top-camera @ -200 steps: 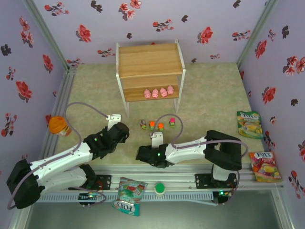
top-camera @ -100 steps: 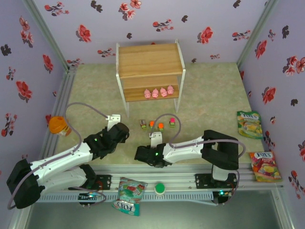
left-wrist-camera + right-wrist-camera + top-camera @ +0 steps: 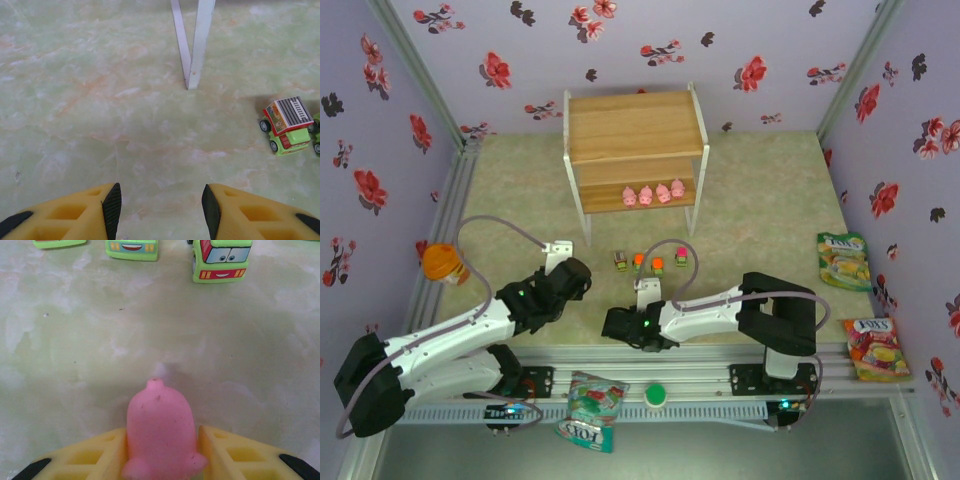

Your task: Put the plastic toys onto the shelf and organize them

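Observation:
The shelf [image 3: 635, 130] stands at the back, with several pink pigs [image 3: 653, 194] in a row on its lower board. Several toy cars [image 3: 648, 262] sit in a line on the floor in front of it. My right gripper [image 3: 645, 290] is just near of that line, low over the floor. It is shut on one pink pig [image 3: 159, 432], whose tail end points at the cars [image 3: 221, 259]. My left gripper [image 3: 558, 248] hangs open and empty [image 3: 161, 210] to the left of the cars, facing a shelf leg [image 3: 192, 45] and one car [image 3: 286, 126].
A round orange-topped item [image 3: 442, 262] lies at the left wall. Snack bags lie at the front [image 3: 592, 408] and along the right side [image 3: 844, 260], [image 3: 875, 350]. A green round cap [image 3: 655, 396] rests on the front rail.
My right gripper's jaws have come in onto the pink pig, and its arm has shifted slightly left. The left arm has stayed still.

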Available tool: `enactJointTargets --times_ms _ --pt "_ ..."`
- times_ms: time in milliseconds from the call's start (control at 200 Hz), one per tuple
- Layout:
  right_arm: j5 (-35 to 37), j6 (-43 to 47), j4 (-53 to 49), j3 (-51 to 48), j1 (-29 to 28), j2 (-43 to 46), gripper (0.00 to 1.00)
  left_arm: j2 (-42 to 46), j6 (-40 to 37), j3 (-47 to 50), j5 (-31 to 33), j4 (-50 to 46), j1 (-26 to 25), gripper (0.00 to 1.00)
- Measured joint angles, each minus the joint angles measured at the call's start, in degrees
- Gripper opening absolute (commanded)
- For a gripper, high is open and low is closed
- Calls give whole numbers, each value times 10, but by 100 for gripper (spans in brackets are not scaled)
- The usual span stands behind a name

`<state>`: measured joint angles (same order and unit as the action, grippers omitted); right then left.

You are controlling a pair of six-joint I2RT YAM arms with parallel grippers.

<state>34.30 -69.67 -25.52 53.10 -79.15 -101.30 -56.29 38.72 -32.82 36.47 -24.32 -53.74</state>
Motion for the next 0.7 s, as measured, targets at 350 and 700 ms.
enactJointTargets --times_ms 350,700 --pt "0 0 -1 0 -3 0 42 0 0 1 0 0 0 51" --pt "0 0 -2 1 -4 -2 32 0 0 1 0 0 0 51"
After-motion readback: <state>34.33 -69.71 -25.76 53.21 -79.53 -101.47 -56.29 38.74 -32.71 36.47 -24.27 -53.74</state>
